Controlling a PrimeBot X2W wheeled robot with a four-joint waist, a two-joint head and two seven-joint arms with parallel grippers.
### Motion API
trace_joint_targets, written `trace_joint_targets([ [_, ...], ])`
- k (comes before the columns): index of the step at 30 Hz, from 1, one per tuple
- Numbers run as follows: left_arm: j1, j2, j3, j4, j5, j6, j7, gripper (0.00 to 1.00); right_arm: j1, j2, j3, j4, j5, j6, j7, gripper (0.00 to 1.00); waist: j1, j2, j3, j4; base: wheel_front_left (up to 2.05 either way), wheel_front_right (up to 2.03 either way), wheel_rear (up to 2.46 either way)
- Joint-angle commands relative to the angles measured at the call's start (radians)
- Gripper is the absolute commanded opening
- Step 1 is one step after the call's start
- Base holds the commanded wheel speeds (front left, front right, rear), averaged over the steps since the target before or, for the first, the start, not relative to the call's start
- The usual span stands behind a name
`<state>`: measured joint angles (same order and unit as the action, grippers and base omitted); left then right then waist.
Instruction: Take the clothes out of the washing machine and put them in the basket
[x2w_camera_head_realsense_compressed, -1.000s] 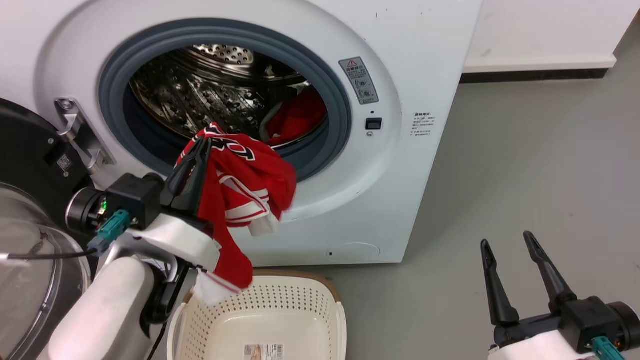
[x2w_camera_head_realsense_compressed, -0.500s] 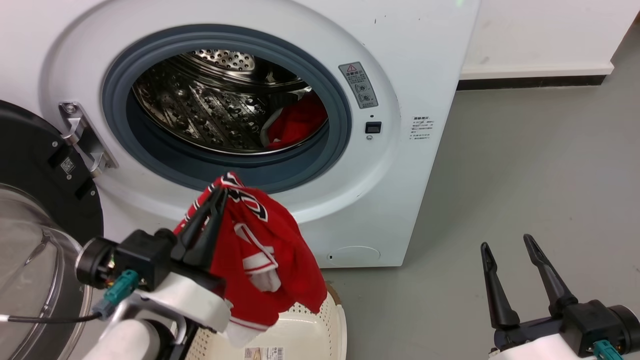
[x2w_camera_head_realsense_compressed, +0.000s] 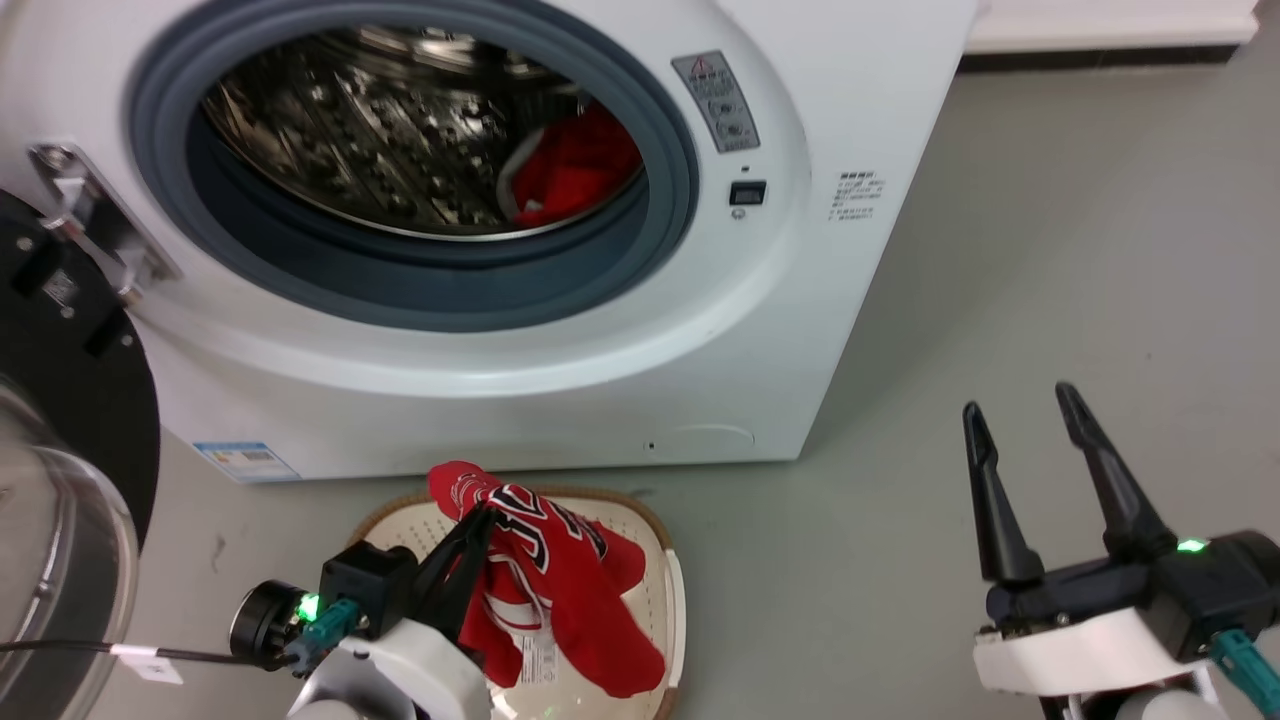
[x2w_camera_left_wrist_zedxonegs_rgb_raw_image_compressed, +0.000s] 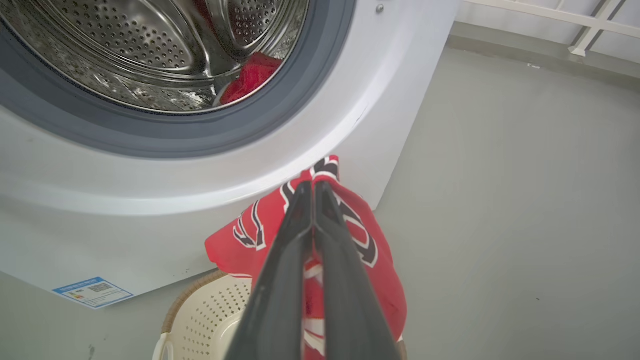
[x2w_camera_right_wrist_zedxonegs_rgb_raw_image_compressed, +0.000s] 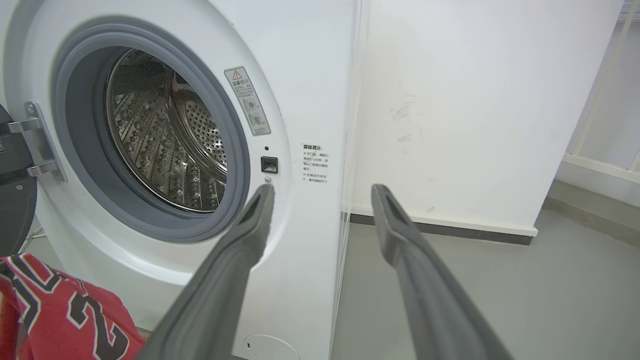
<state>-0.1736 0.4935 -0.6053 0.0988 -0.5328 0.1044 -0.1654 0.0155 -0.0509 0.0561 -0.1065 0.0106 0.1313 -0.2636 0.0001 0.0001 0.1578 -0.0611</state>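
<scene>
Long dark tapering jaws join black wrist blocks bearing green lights, teal plugs and white shells.

**Left gripper clamped, right gripper spread**

The left gripper sits low, its two dark fingers pinched together on the red jersey. The right gripper is off to the side, fingers apart, pointing up.

Floor: smooth, grey, matt, with a few small dark specks. Wall: white, plain, with faint scuff marks. Skirting: dark strip under a white ledge along the wall base. White frame: far right, beside the wall. Lighting: even, soft.
</scene>
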Motion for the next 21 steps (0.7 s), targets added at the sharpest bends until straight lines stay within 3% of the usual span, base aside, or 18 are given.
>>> trace_joint_targets([
  [1, -0.025, -0.015, 0.004, 0.032, -0.009, -0.01, -0.017, 0.0, -0.024, 0.001, 0.002, -0.014, 0.006, -0.001, -0.002, 1.0, -0.0001, -0.0001, 0.051, -0.011, 0.0, 0.0, 0.0],
  [14, -0.25, -0.134, 0.005, 0.519, -0.008, -0.12, -0.087, 0.0, -0.174, 0.001, 0.0, -0.101, 0.017, -0.001, -0.002, 1.0, -0.0001, -0.0001, 0.33, -0.048, 0.0, 0.0, 0.0],
  [21, -0.412, -0.193, -0.025, 0.765, 0.041, -0.159, -0.096, 0.0, -0.242, 0.001, -0.016, -0.131, 0.028, -0.001, -0.002, 1.0, -0.0001, -0.0001, 0.471, -0.056, 0.0, 0.0, 0.0],
])
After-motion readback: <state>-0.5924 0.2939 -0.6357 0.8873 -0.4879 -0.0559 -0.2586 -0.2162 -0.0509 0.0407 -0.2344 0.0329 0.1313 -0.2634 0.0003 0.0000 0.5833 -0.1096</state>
